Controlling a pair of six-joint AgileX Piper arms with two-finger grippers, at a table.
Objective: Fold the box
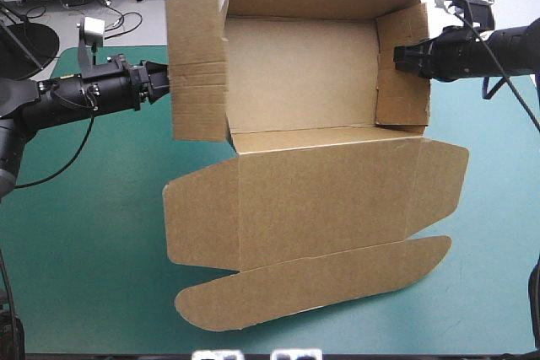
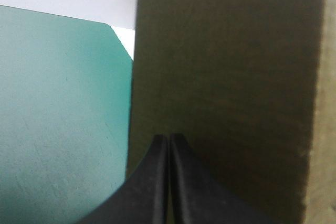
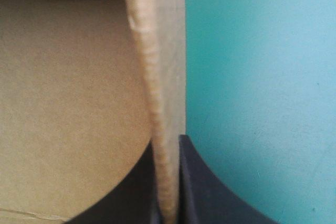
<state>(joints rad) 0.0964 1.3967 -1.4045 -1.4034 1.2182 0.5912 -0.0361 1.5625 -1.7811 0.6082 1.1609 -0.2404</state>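
Your left gripper comes in from the left of the high view. Its black fingers are pressed together into one point, nothing between them. The tip sits right at the outer face of the box's left wall, which leans outward. Whether it actually touches, you cannot tell.

Your right gripper reaches in from the upper right and is clamped on the right wall. In its wrist view the board's edge runs straight down between the two nearly closed fingers, one inside the tray and one outside.

You have the brown box in the upper middle of the frame as an open tray. Its lid hangs open toward the bottom of the frame, with the rounded tuck flap at lower centre, above the teal-green cover.
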